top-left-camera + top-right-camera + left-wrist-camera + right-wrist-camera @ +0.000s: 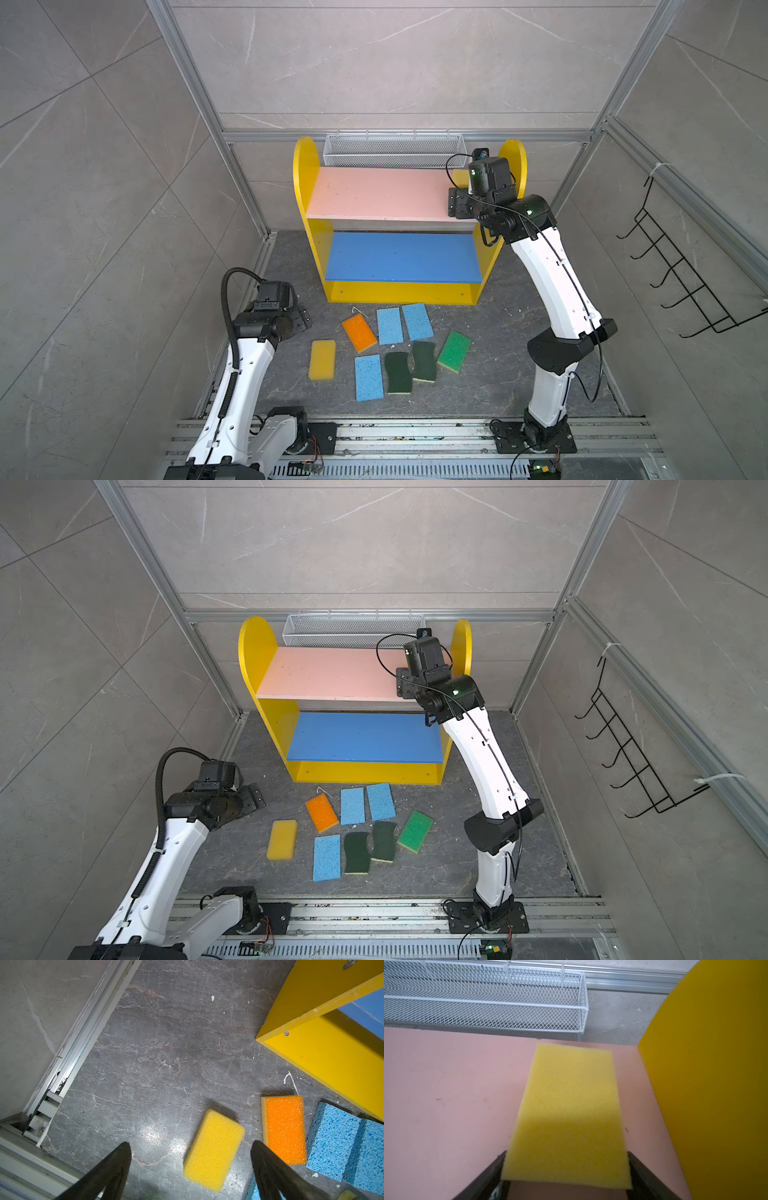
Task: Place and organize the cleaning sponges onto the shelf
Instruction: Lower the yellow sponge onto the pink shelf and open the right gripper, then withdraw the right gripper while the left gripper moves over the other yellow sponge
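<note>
The yellow shelf (305, 174) has a pink upper board (374, 193) and a blue lower board (403, 257). At the pink board's right end my right gripper (566, 1152) is open, its fingers along both long sides of an unsqueezed yellow sponge (569, 1105). On the floor before the shelf lie a yellow sponge (322, 359), an orange-topped one (359, 332), three light-blue ones (390, 325) (417, 321) (369, 377), two dark-green scourers (398, 372) (424, 361) and a bright-green-topped one (455, 351). My left gripper (190, 1142) hovers open above the floor, left of the yellow sponge (214, 1149).
A white mesh basket (392, 149) hangs on the back wall behind the shelf. A black wire hook rack (681, 266) is on the right wall. Aluminium rails (245, 199) edge the dark stone floor.
</note>
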`<state>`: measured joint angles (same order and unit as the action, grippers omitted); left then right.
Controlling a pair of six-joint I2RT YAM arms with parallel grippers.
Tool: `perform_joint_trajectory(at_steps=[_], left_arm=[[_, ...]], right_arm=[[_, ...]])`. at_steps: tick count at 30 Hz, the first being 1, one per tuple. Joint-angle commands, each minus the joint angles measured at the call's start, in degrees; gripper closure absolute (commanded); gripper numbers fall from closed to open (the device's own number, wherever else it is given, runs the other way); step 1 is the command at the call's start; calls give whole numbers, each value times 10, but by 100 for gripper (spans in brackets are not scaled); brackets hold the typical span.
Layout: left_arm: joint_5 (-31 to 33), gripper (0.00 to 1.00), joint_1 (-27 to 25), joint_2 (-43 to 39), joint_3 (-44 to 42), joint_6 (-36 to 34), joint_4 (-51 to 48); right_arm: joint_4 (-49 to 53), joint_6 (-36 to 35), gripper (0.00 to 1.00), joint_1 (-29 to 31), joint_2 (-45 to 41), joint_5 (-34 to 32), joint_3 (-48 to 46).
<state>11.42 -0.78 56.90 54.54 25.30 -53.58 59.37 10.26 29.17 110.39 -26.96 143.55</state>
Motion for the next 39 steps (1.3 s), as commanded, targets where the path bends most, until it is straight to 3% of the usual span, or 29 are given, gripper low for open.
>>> perform_joint_trajectory(at_steps=[1, 39], left_arm=[[-3, 7, -3, 1, 10, -4, 4], [-13, 7, -3, -9, 2, -1, 3]], right_arm=[[20, -5, 16, -2, 11, -11, 16], [35, 16, 11, 24, -97, 18, -43]])
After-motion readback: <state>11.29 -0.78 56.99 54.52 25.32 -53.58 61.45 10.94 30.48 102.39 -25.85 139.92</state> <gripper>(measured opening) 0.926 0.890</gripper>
